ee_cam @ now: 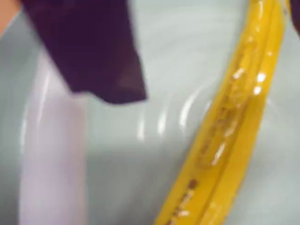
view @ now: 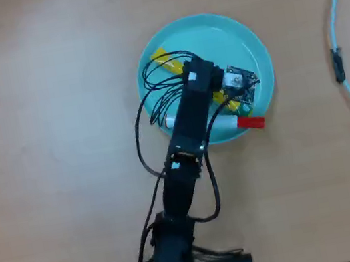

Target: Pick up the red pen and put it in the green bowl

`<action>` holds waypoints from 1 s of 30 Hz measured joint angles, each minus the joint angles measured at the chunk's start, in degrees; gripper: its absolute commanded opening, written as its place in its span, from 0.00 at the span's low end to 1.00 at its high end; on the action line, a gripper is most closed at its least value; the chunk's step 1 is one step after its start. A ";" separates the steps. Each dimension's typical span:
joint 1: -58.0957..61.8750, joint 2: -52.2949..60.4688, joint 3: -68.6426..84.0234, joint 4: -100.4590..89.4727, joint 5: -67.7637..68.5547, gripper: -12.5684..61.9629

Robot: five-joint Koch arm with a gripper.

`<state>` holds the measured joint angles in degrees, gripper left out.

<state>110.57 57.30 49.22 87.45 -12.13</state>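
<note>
1. Upper centre of the overhead view: green bowl (view: 239, 35), round and shallow, resting on the wooden bench (view: 45, 126).
2. Red pen (view: 249, 122): white barrel, red cap; lies in the lower part of the bowl, cap out over the lower right rim. Wrist view shows the pale barrel (ee_cam: 51, 164) blurred at lower left.
3. Yellow sachet (view: 166, 61): in the bowl, upper left part, mostly under the arm; runs as a diagonal strip (ee_cam: 234, 117) in the wrist view.
4. Hand (view: 238, 86): over the bowl's middle, above the pen. Open (one dark finger (ee_cam: 93, 51) shows, blurred).
5. Pale cable (view: 345, 40): far right edge of the bench.
</note>
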 measured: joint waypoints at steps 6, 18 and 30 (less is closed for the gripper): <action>-2.02 0.70 0.00 3.60 -0.09 0.71; -7.73 16.35 19.42 8.88 0.18 0.71; -10.81 43.51 65.21 -23.12 2.02 0.71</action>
<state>99.76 100.81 114.43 64.34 -10.11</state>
